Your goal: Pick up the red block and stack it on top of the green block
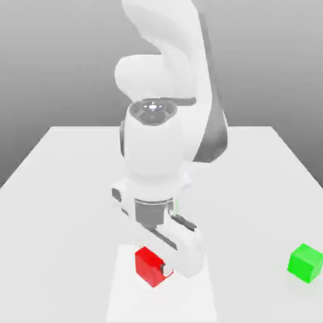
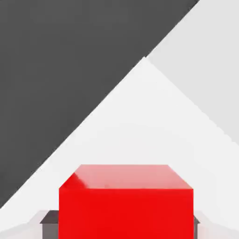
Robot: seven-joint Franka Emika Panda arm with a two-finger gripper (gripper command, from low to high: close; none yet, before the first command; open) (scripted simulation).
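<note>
The red block sits low over the front of the white table, clamped between the fingers of the gripper; in the hand view the dark fingertips press against both sides of the block. The green block rests on the table well apart, toward the exterior view's right.

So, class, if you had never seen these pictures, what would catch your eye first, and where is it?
The red block stands out near the front of the white table, right at the tool of the big white arm bent over it. In the hand view it sits between the dark fingers. The green block sits alone, far to the exterior view's right.
</note>
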